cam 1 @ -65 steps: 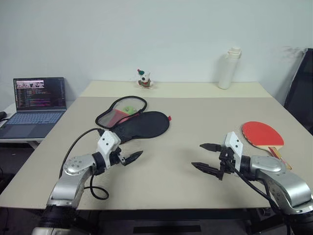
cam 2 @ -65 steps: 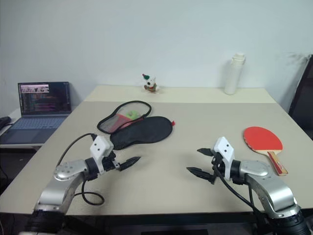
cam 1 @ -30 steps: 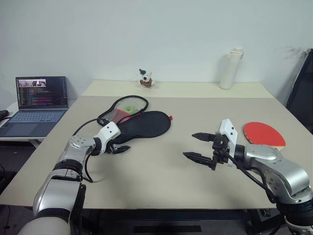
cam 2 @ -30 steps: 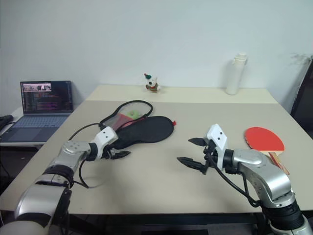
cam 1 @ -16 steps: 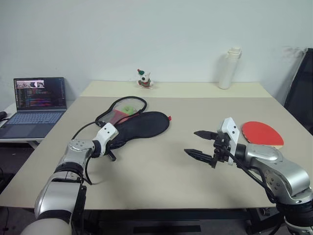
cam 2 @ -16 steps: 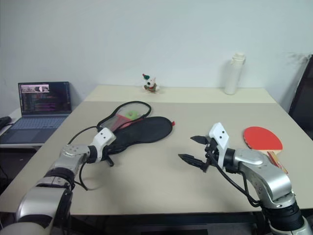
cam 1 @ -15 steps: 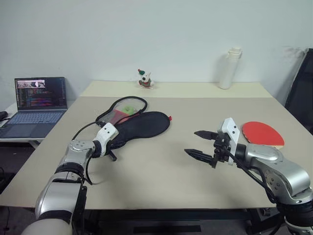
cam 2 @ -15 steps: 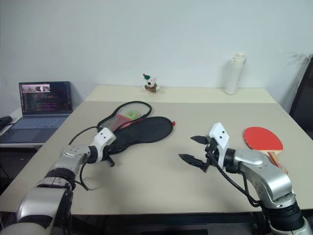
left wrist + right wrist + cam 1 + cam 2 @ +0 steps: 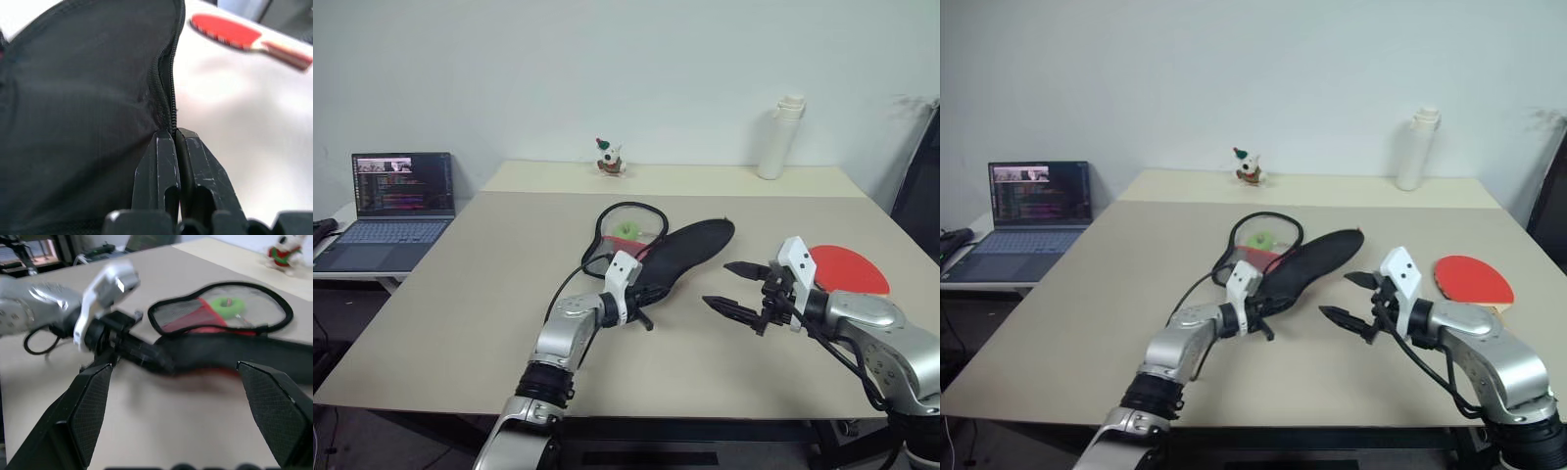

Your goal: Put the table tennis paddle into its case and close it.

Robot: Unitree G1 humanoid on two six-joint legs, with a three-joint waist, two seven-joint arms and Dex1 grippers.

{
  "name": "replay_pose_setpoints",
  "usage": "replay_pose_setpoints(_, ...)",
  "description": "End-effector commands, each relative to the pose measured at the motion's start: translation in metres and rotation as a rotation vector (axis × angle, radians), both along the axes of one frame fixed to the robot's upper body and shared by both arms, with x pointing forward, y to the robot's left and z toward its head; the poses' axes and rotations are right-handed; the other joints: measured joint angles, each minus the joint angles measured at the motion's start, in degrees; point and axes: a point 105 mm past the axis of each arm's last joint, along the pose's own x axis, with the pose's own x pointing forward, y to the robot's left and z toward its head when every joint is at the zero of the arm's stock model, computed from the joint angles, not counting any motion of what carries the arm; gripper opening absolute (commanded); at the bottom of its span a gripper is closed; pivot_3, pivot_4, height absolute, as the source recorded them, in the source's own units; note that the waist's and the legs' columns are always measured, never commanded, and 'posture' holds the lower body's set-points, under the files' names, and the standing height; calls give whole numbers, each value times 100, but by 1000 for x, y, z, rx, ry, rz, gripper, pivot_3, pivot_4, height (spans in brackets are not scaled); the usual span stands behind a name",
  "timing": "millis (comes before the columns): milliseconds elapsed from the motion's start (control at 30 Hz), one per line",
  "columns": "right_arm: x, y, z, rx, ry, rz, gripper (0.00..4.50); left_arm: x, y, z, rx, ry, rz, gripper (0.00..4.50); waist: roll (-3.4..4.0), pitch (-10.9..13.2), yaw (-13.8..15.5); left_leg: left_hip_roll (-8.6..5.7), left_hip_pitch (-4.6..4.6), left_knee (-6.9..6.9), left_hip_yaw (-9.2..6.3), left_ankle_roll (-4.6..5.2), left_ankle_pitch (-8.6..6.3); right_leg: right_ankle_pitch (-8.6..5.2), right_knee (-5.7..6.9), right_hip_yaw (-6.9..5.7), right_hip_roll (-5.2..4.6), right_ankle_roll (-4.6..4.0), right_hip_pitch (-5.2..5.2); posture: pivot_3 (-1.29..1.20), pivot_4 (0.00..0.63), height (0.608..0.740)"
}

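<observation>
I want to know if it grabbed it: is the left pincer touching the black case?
Touching. In the left wrist view the left pincer is shut on the zipper edge of the case.

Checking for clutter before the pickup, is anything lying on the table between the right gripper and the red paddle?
No. In the right eye view, bare table separates the open right gripper from the paddle.
</observation>
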Motion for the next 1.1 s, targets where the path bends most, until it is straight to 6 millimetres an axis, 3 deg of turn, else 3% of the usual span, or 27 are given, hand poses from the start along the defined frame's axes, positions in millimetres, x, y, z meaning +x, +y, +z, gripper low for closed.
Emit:
replay_pose_setpoints(33,-6,-1,16,10,-59,11,4500,2,-9,20,-35,-46,7,39,0,0,-48,0,1,-1,0,0,0,0,0,0,1,0,0,0,150,740)
replay_pose_setpoints(67,-6,-1,16,11,-57,8,4500,2,-8,21,-38,-46,14,39,0,0,-67,0,1,-1,0,0,0,0,0,1,3,-1,0,0,150,740)
replay_pose_setpoints(167,-5,-3,16,22,-54,-14,4500,-2,-7,21,-47,-39,-3,778,0,0,-75,2,0,-3,-2,0,0,-1,-1,1,4,-2,-1,0,150,740)
replay_pose_setpoints(333,4,-11,13,46,-29,-105,4500,-21,-1,21,-35,-37,-89,2538,0,0,-76,6,-3,-5,-1,0,0,-1,-8,5,-3,-2,-1,0,150,740)
replay_pose_setpoints(567,22,-17,7,100,44,-222,4500,-45,35,36,-35,-78,-181,2538,2,1,-74,10,0,-6,-4,0,0,-3,-4,4,-2,-8,-3,0,150,740)
replay_pose_setpoints(733,46,-10,-23,117,170,-367,4500,-25,94,64,-27,-172,-10,2538,2,1,-90,14,2,-7,-2,0,0,-4,-5,6,0,-10,-3,0,150,740)
replay_pose_setpoints(833,62,-8,-43,100,218,-461,4500,-21,124,69,42,-227,84,2538,3,1,-100,13,3,-11,1,0,0,-5,-3,7,1,-14,-6,0,150,740)
replay_pose_setpoints(967,76,-2,-58,117,272,-525,4500,-26,141,72,20,-224,134,2538,4,2,-76,8,-14,-14,2,0,0,9,-7,6,-7,-41,-20,0,150,740)
replay_pose_setpoints(1100,87,13,-61,134,288,-527,4500,-34,142,72,10,-223,133,2538,4,2,-86,9,-15,-15,9,-1,-1,11,-8,10,-9,-40,-23,0,150,740)
